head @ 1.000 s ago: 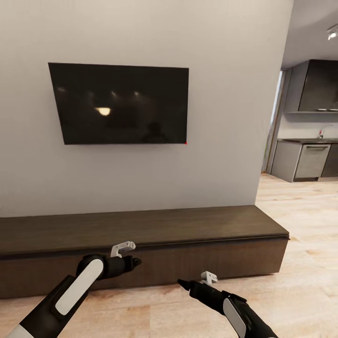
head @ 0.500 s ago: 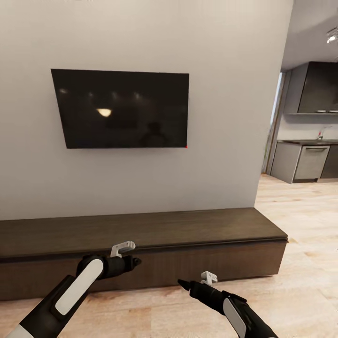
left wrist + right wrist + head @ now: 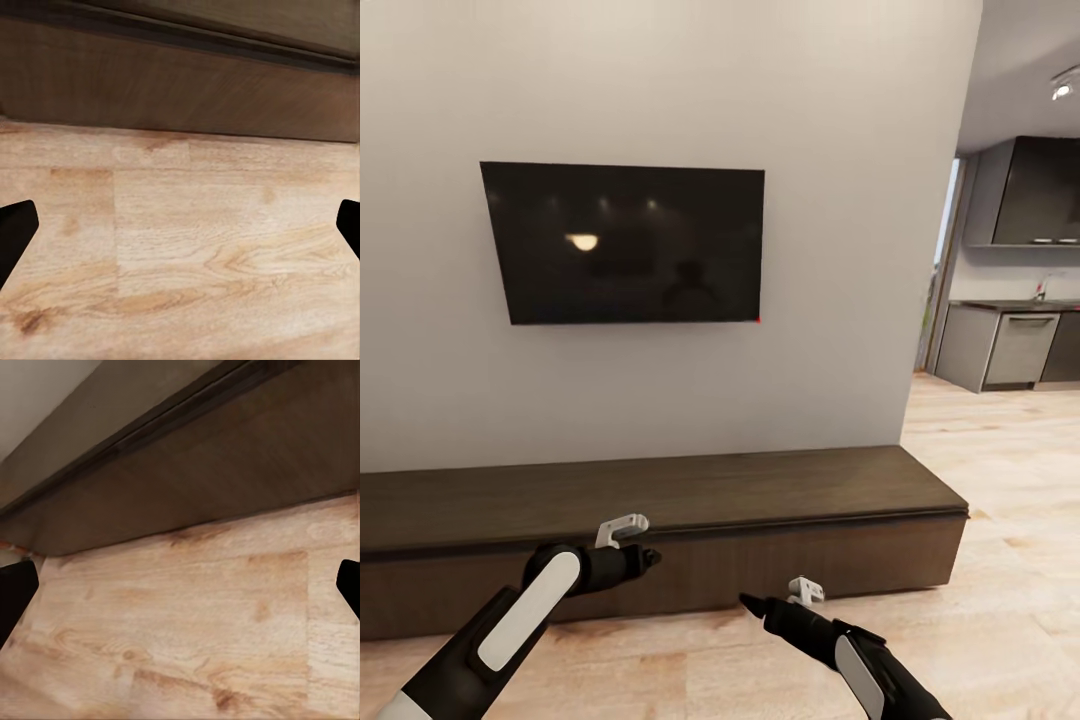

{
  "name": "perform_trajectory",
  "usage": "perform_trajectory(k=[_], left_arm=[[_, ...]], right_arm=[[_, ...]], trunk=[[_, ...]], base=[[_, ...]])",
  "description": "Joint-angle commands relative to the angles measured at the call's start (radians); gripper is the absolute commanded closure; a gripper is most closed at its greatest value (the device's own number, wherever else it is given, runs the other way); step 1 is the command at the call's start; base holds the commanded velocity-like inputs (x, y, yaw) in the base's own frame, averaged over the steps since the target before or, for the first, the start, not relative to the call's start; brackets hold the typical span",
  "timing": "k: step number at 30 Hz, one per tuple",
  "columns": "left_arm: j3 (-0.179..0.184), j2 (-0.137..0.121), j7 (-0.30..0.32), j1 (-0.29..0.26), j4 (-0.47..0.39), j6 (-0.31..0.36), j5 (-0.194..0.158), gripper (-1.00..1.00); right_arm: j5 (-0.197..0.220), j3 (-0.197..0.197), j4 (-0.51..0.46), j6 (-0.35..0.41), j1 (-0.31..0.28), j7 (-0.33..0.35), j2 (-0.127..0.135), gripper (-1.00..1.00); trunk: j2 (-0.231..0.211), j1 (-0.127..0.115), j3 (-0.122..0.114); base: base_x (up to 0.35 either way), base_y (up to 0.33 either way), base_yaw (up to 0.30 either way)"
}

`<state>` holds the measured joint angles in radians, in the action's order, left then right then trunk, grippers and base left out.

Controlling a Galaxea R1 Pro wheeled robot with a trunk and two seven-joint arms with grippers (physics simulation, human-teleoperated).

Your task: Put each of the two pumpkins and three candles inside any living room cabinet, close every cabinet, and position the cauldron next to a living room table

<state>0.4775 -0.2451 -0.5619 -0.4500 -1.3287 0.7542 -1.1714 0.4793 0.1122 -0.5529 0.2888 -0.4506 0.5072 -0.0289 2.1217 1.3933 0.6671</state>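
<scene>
I stand in front of the cabinet (image 3: 660, 530), the long low dark-brown unit under the wall. Its flat fronts are all flush and closed, and its top is bare dark wood. Above it a black TV (image 3: 625, 243) hangs on the pale grey wall (image 3: 840, 300).

My left pincer (image 3: 648, 557) is held low in front of the cabinet front, near its upper edge, with nothing in it. In the left wrist view my 2 dark fingertips (image 3: 15, 236) sit far apart at the 2 sides, so this pincer is released, and between them I see the wood floor (image 3: 180, 255) and the brown cabinet front (image 3: 180, 82) beyond it.

My right pincer (image 3: 750, 602) is lower, over the floor (image 3: 1000, 600) just before the base of the cabinet. In the right wrist view its fingertips (image 3: 16, 592) are also spread wide with only floor planks between them, so it is released and empty too.

To the right, past the end of the wall, a kitchen (image 3: 1015, 330) with grey cupboards is visible, well apart from me
</scene>
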Motion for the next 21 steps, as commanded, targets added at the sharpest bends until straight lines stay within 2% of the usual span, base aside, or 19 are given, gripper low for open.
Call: perform_trajectory(k=[1, 5, 14, 21], left_arm=[[0.002, -0.001, -0.010, -0.001, -0.001, -0.001, -0.011, -1.00], [0.002, 0.000, -0.010, -0.001, -0.001, -0.001, -0.010, -1.00], [0.001, -0.001, -0.010, -0.001, -0.001, -0.001, -0.010, -1.00], [0.001, -0.002, -0.010, -0.001, -0.001, -0.001, -0.011, -1.00]], right_arm=[[0.009, 0.001, -0.001, 0.001, 0.000, -0.001, 0.000, -1.00], [0.010, 0.001, 0.006, -0.033, 0.000, -0.002, 0.001, -1.00], [0.010, 0.001, 0.026, -0.042, 0.000, 0.000, 0.000, -1.00], [0.009, 0.001, 0.027, -0.042, 0.000, 0.001, 0.000, -1.00]], trunk=[[-0.007, -0.004, -0.002], [-0.035, -0.019, -0.015], [-0.098, -0.054, -0.043], [-0.147, -0.081, -0.065]], base=[[-0.002, 0.000, 0.000], [0.000, 0.000, 0.000], [0.000, 0.000, 0.005], [0.000, 0.000, 0.211]])
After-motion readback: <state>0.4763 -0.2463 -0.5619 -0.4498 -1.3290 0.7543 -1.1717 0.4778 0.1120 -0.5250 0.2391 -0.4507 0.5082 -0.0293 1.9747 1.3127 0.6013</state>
